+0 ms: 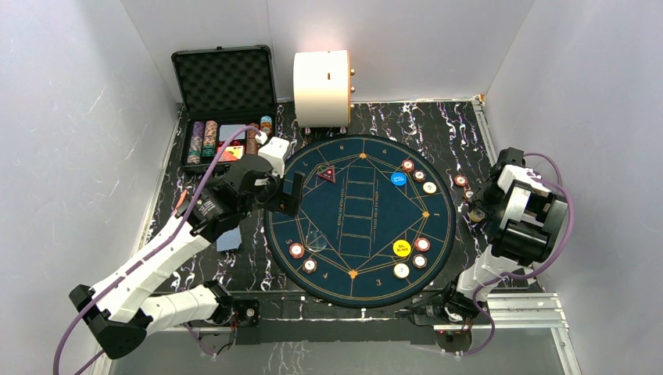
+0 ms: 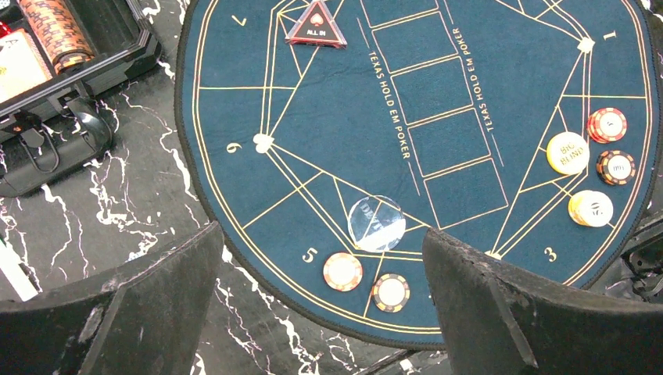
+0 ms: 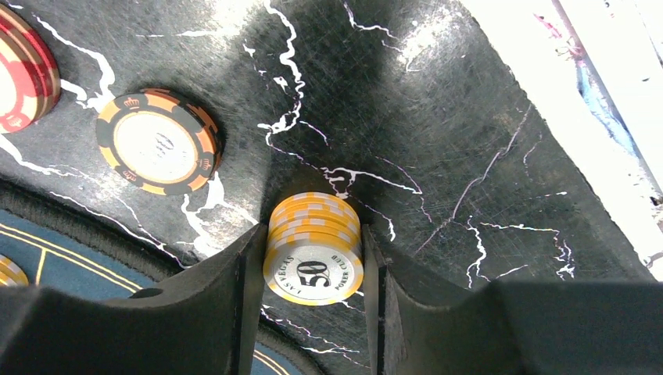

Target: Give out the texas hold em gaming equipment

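My right gripper (image 3: 313,269) is shut on a small stack of yellow-and-white "50" chips (image 3: 313,246), its fingers pressing on both sides, over the black marble top just off the mat's right edge; in the top view it is at the mat's right (image 1: 475,212). A black-and-orange chip (image 3: 159,141) and a red chip (image 3: 23,70) lie beside it. My left gripper (image 2: 320,312) is open and empty above the mat's edge near seat 5, over two chips (image 2: 342,271) (image 2: 390,292) and a clear dealer button (image 2: 376,223). The red triangular marker (image 1: 326,174), blue button (image 1: 399,179) and yellow button (image 1: 401,248) lie on the round blue mat (image 1: 360,148).
The open black case (image 1: 227,78) with chip rows stands at the back left, the big cream cylinder (image 1: 322,86) behind the mat. A blue-backed card (image 1: 228,240) lies left of the mat. Chip groups sit at the mat's upper right (image 1: 420,176) and lower right (image 1: 420,261).
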`<control>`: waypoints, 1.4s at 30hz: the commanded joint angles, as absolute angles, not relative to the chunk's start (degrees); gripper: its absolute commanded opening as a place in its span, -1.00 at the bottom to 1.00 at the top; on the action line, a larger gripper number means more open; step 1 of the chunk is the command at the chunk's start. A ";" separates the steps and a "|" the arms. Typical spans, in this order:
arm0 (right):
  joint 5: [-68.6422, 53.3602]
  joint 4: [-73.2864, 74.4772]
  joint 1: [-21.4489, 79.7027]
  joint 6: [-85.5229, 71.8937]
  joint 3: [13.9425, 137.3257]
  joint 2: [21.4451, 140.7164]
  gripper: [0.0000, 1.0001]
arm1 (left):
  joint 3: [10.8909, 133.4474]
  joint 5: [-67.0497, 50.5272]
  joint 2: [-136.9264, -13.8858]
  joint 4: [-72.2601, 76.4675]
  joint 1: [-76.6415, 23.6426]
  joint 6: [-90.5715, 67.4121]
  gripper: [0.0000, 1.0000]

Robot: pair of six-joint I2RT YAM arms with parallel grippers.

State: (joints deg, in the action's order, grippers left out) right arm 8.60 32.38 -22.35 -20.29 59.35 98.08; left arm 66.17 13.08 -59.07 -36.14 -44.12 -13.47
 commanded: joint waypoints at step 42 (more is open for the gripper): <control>9.61 45.47 71.12 -33.63 76.66 103.95 -0.42 | 74.82 20.77 -49.59 -52.91 -42.80 -37.12 0.97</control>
